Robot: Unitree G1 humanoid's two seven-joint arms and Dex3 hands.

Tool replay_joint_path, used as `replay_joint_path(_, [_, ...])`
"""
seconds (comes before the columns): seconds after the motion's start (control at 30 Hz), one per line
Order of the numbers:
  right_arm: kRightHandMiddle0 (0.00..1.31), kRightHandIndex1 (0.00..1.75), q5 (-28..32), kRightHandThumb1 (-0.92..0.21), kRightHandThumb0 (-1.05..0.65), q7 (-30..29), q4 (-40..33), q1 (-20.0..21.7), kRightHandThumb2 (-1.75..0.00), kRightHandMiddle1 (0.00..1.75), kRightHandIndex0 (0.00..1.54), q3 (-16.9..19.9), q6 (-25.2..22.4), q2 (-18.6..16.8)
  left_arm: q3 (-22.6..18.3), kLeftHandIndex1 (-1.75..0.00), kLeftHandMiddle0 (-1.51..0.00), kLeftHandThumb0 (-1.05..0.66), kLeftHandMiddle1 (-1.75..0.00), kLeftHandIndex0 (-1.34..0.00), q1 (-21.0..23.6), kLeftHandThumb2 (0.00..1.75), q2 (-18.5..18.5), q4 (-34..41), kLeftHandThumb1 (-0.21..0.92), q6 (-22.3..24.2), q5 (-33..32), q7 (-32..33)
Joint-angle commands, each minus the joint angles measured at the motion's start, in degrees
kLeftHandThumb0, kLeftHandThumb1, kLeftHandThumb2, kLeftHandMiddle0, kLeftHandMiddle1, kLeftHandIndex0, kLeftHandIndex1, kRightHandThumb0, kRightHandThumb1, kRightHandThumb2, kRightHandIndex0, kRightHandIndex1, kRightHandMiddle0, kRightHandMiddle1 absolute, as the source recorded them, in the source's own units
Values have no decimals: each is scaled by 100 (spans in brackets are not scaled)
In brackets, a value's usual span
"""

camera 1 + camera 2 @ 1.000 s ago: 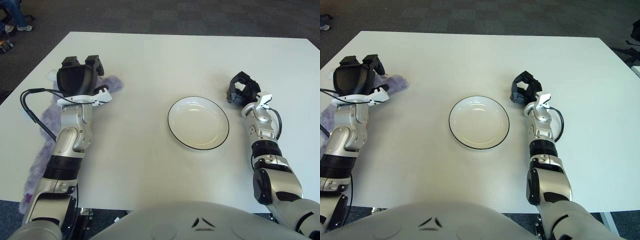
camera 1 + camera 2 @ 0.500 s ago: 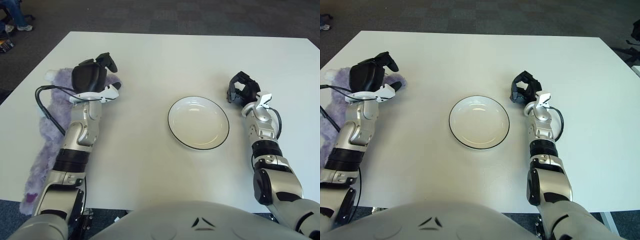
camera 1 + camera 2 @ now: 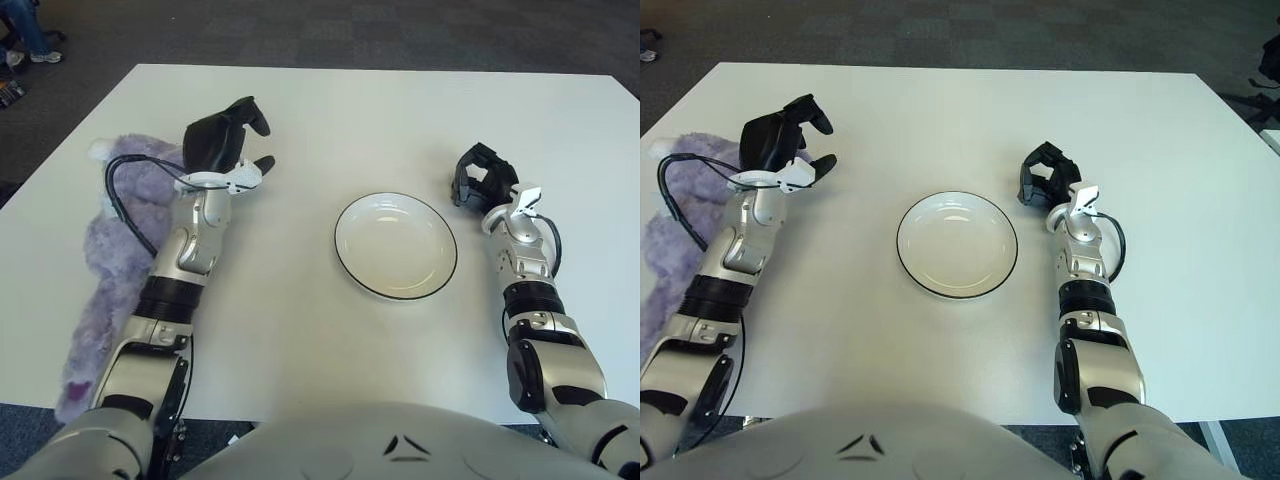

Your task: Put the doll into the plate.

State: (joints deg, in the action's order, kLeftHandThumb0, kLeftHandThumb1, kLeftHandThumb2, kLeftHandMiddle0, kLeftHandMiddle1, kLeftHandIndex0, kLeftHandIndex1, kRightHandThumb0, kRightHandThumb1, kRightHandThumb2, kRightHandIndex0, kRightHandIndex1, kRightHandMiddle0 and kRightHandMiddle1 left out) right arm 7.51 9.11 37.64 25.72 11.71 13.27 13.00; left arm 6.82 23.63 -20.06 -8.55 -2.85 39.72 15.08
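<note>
Left hand [image 3: 228, 140] shifted rightward off doll [image 3: 115, 240] over last second; fingers loosely spread, nothing held. Doll left lying at table's [image 3: 330, 110] left edge, ungrasped. Plate [image 3: 396, 246] bare. Right hand [image 3: 480, 178] curled, idle beside plate. Regrasp judged needed.

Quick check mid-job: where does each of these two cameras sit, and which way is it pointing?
Left eye view: head-mounted, aimed forward and down at the white table; both arms and the torso show.
Right eye view: the same head, set slightly to the right, facing likewise; same body parts.
Shared: plate, purple doll, left hand raised with nothing in it, right hand beside the plate.
</note>
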Motion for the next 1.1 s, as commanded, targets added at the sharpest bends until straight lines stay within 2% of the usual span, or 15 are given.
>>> replay_joint_path(0.0, [57, 175, -20, -37, -47, 44, 26, -179, -125, 175, 124, -23, -150, 33, 76, -140, -85, -1, -161, -71, 163, 140, 2, -158, 11, -157, -89, -14])
replay_joint_path(0.13, [57, 175, -18, -38, -46, 28, -23, -207, -124, 175, 123, -26, -179, 27, 176, -141, -84, -1, -165, -71, 218, 143, -30, -238, 10, -410, -46, 161])
replay_joint_path(0.3, [56, 175, -28, -38, -46, 4, -91, -238, -123, 175, 123, -36, -224, 19, 267, -157, -74, -1, -163, -71, 215, 145, -114, -172, 11, -785, 103, 464])
replay_joint_path(0.63, [56, 175, -50, -38, -46, -8, -184, -278, -124, 175, 123, -66, -276, 30, 15, -168, -66, -1, -170, -65, -289, 148, -508, 634, 14, -1051, 453, 770])
replay_joint_path(0.97, [57, 175, -40, -38, -46, 69, -165, -268, -125, 175, 124, -86, -298, 69, -253, -170, -62, -1, -172, -62, -827, 146, -574, 1432, 17, -591, 963, 846])
replay_joint_path(1.07, [57, 175, -49, -38, -46, 86, -169, -268, -125, 175, 124, -97, -314, 83, -421, -170, -58, -1, -171, -57, -1142, 139, -510, 2037, 23, -172, 1234, 679])
